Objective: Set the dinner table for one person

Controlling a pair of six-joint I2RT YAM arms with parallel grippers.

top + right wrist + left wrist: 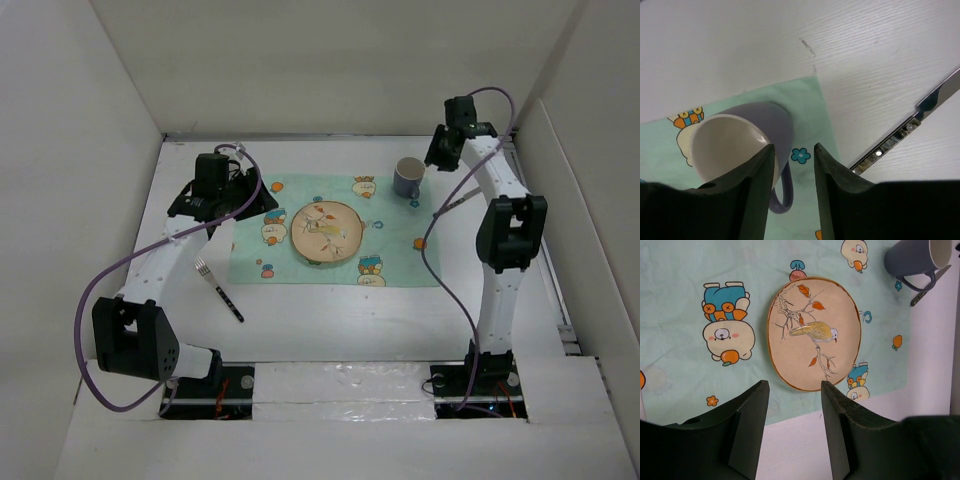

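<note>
Two robot arms work over the white dinner table [330, 320], which fills the floor of a white-walled enclosure. A mint-green cartoon-print placemat [395, 255] lies flat across its far half.

A bird-painted plate [326, 231] sits at the mat's centre. A blue-grey mug [408, 178] stands upright on the mat's far right corner. A black-handled fork [218, 288] lies on bare table just left of the mat, its pale tines hard to pick out against the white.

The right gripper [794, 148] hangs over the mug with its fingers apart. The mug's handle sits in the gap, a strip of mat showing beside it, and the left finger cuts off part of the mug's rim.

A knife [910, 127] lies on the table right of the mat. Its blade runs out of the right wrist view and its handle end disappears behind a finger. From the left wrist part of it shows beside the mug's handle.

The left gripper [795, 387] hangs spread and empty at the plate's left edge. From above, its black housing hides its fingers.
</note>
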